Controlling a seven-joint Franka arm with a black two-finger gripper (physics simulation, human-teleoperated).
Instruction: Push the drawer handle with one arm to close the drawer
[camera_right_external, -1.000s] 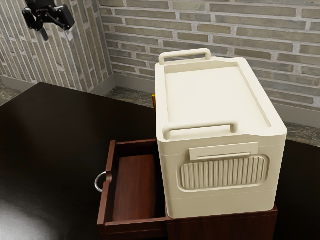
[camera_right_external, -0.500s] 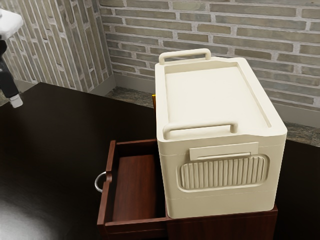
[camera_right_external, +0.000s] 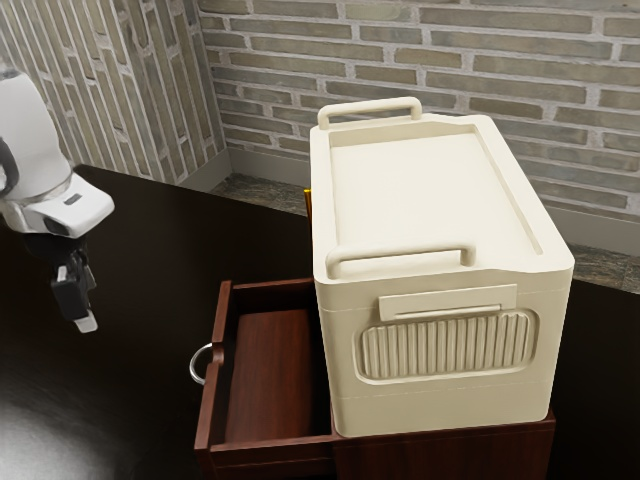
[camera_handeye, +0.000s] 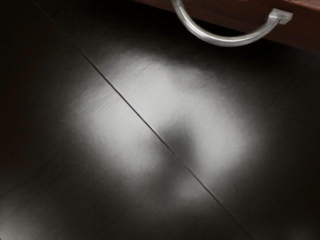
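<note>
My black gripper hangs above the dark table at the exterior view's left, a gap away from the drawer's silver handle. The red-brown wooden drawer stands pulled out of its cabinet, toward the exterior view's left, and its inside can be seen. In the wrist view the curved metal handle sticks out from the wooden drawer front. Nothing touches the handle.
A large cream box with two top handles rests on the cabinet. Something small and yellow peeks out behind it. The black table extends around the cabinet, with a brick wall beyond.
From the upper left of the exterior view, my gripper has come down past the left edge, then moved back rightward and lower, nearer the handle's level. The drawer has not moved.
</note>
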